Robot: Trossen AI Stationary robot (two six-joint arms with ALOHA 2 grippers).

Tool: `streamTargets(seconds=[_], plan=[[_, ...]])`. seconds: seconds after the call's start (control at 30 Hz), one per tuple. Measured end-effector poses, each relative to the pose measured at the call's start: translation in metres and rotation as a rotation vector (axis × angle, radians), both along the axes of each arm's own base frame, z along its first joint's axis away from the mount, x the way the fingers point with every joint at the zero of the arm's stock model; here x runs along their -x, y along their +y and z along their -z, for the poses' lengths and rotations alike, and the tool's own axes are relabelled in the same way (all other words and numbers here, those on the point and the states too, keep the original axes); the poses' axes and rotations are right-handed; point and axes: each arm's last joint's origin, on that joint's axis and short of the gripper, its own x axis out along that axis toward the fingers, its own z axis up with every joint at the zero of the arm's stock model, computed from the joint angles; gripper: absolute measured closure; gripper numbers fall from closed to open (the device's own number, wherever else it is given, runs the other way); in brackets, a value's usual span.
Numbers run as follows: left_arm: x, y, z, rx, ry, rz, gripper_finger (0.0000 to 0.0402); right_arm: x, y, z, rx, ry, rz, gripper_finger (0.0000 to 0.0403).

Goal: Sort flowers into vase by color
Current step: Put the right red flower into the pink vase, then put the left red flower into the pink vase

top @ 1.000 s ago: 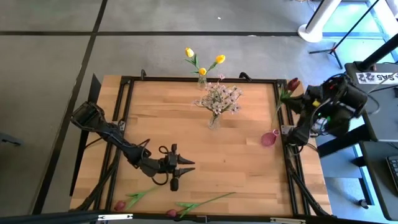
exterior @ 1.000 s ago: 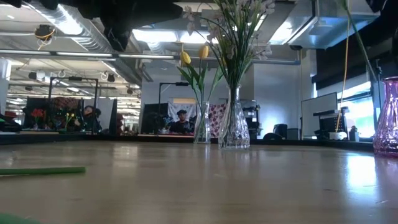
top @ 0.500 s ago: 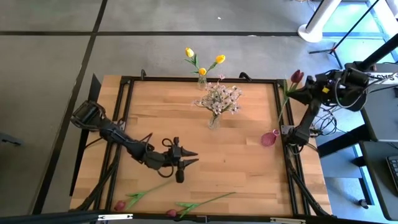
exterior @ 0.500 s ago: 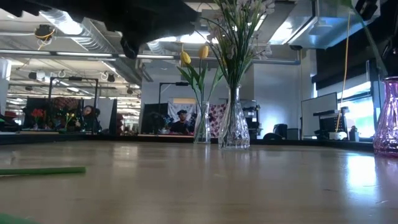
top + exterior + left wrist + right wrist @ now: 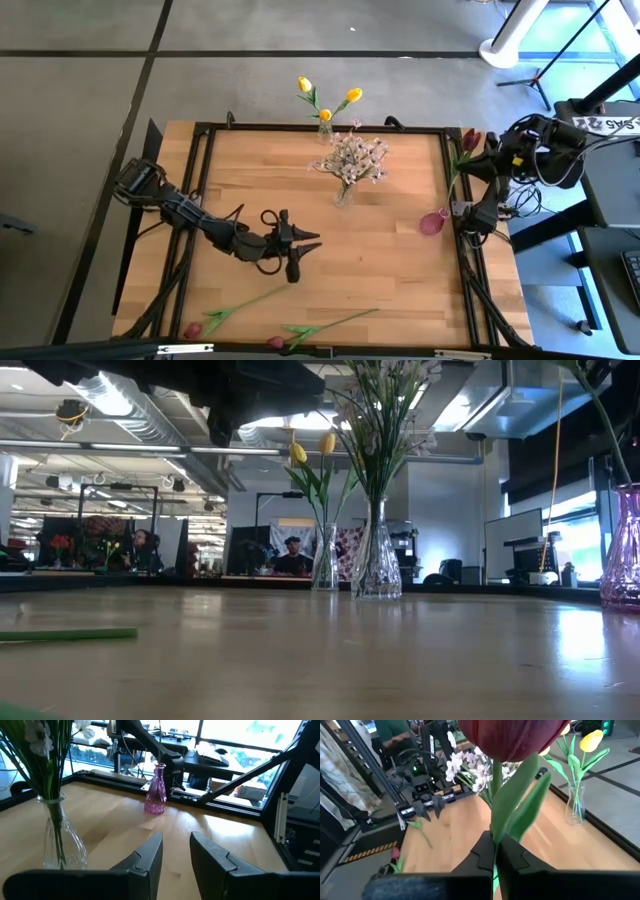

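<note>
Step in hand: a dark red tulip (image 5: 512, 735) is being put by the right gripper (image 5: 495, 851) into the pink vase (image 5: 432, 222); this is judged from the pose, not seen as motion.
Right fingers: pressed fully together on the tulip's green stem, the bloom standing above them.
Right gripper place: held high beyond the desk's right edge, near the far right corner, with the tulip's head just over that edge.
Left fingers: the left gripper (image 5: 297, 250) is seen part open and empty, pointed across the bare middle of the desk (image 5: 400, 260), nearer the near edge.
Pink vase: set upright against the right edge, about halfway along it, with the held tulip's stem end in its mouth.
Yellow tulips (image 5: 325, 100): already stood in a clear vase at the middle of the far edge.
White-pink sprays (image 5: 352, 158): gathered in a second clear vase (image 5: 57, 837) just inside the far edge.
Flowers left over: two red tulips (image 5: 240, 310) are laid flat along the near edge.
Next move: the right gripper must open to let the tulip drop into the pink vase.
</note>
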Motion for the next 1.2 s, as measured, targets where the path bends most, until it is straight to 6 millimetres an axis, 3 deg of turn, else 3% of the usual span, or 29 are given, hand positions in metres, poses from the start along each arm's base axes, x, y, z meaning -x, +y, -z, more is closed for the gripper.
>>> streamTargets(seconds=[0.23,0.37,0.6,0.73,0.9,1.03,1.2], plan=[[0.004,-0.010,-0.001,0.047,-0.021,0.030,0.0306,-0.003,0.007,0.016,0.090,0.071,-0.037,0.0401],[0.008,-0.021,-0.006,0.137,-0.081,0.090,0.0306,-0.006,0.016,0.029,0.161,0.123,-0.083,0.0379],[0.015,-0.038,-0.012,0.202,-0.131,0.185,0.0306,-0.007,0.026,0.043,0.092,0.270,-0.225,0.0287],[0.016,-0.040,-0.012,0.266,-0.131,0.222,0.0306,-0.001,0.025,0.038,-0.066,0.415,-0.373,0.0220],[0.016,-0.040,-0.007,0.371,-0.097,0.213,0.0306,0.004,0.025,0.031,-0.142,0.571,-0.384,0.0170],[0.016,-0.039,-0.001,0.443,-0.048,0.191,0.0306,-0.005,0.044,0.030,-0.095,0.639,-0.389,0.0166],[0.017,-0.038,0.004,0.478,-0.019,0.155,0.0306,-0.025,0.088,0.030,-0.017,0.722,-0.428,0.0171]])
